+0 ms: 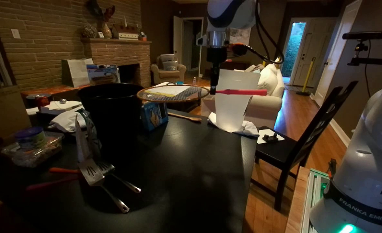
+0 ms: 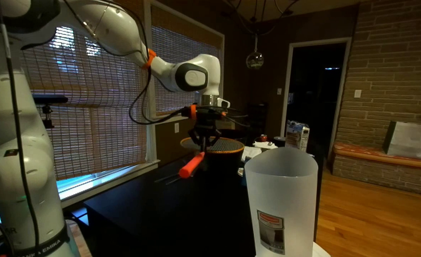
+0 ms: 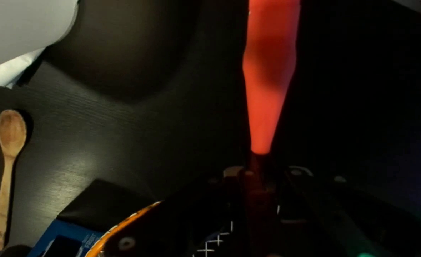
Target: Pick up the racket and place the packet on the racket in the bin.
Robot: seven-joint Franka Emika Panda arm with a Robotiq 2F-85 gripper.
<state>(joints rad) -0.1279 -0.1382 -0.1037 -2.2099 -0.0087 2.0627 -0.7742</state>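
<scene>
Gripper (image 1: 213, 90) pinching racket (image 1: 192, 94) where red handle meets head; racket roughly level, held above tabletop (image 1: 178, 181). Handle points toward tabletop edge on arm-base side, head toward bin (image 1: 113, 113). Head rim overlaps bin rim in both exterior views; can't tell if over opening. Bin upright, well in from base-side edge. White container (image 1: 233, 103) upright at tabletop corner by chair (image 1: 281, 152). Wooden spoon (image 3: 5, 185), blue box (image 1: 155, 115) along edge running off that corner. Metal spatula (image 1: 93, 173) near bin.
</scene>
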